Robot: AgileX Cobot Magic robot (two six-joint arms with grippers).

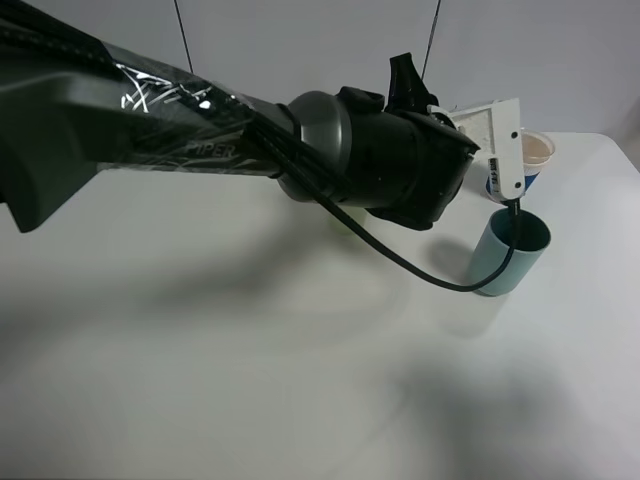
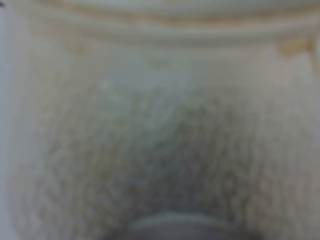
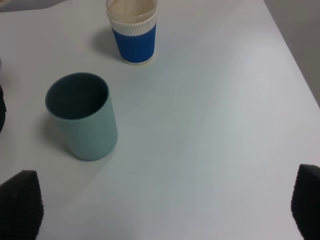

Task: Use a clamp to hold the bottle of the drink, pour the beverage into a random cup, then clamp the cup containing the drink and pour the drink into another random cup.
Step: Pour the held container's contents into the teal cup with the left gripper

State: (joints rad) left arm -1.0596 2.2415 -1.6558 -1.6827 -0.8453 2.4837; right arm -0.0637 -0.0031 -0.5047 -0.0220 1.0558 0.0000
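Table (image 1: pixel 200 350) with 2 upright cups, blue cup (image 1: pixel 531 181) just behind teal cup (image 1: pixel 512 258), left end effector (image 1: pixel 514 204) closed to the left of teal cup, right end effector (image 3: pixel 164 206) wide open, nothing in it

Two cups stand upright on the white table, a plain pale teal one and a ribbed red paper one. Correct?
One slip: the ribbed paper cup is blue, not red, as the right wrist view shows. It and the plain pale teal cup do stand upright on the white table.
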